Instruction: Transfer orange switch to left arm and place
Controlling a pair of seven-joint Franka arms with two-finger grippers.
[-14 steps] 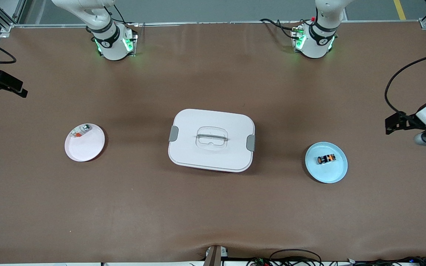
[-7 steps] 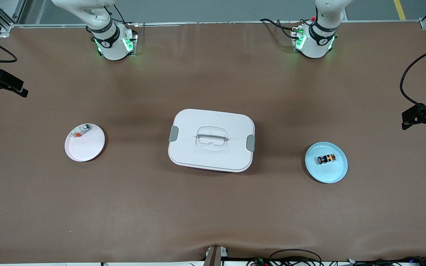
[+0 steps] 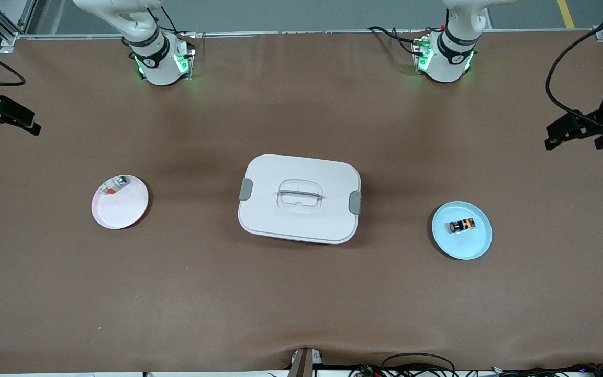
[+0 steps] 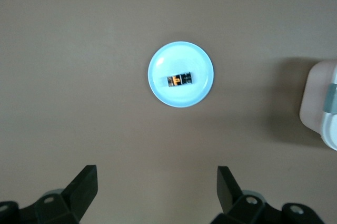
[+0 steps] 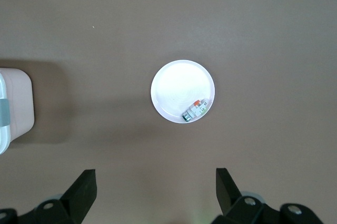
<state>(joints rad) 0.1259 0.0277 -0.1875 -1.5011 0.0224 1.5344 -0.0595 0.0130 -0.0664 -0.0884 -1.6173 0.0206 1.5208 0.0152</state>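
The orange switch point(image 3: 461, 225) lies on a light blue plate point(image 3: 472, 244) toward the left arm's end of the table. The white box point(image 3: 299, 198) stands lidded at the table's middle, between the two plates. My left gripper point(image 3: 560, 135) hangs high over the table's edge at the left arm's end. It is open and empty point(image 4: 157, 182), with the switch point(image 4: 180, 80) and its plate point(image 4: 180, 58) well apart from the fingers. My right gripper point(image 3: 21, 123) hangs high over the right arm's end, open and empty point(image 5: 155, 182).
A pale pink plate point(image 3: 121, 210) toward the right arm's end holds a small silver-green-red piece point(image 3: 114, 186); both show in the right wrist view, plate point(image 5: 176, 84) and piece point(image 5: 194, 111). The box's edge shows in both wrist views point(image 4: 321, 103) point(image 5: 15, 105). Cables lie along the table's near edge.
My left gripper has swung at the left arm's end of the table, first outward, then toward the base side. The right gripper, the switch and the box have stayed put.
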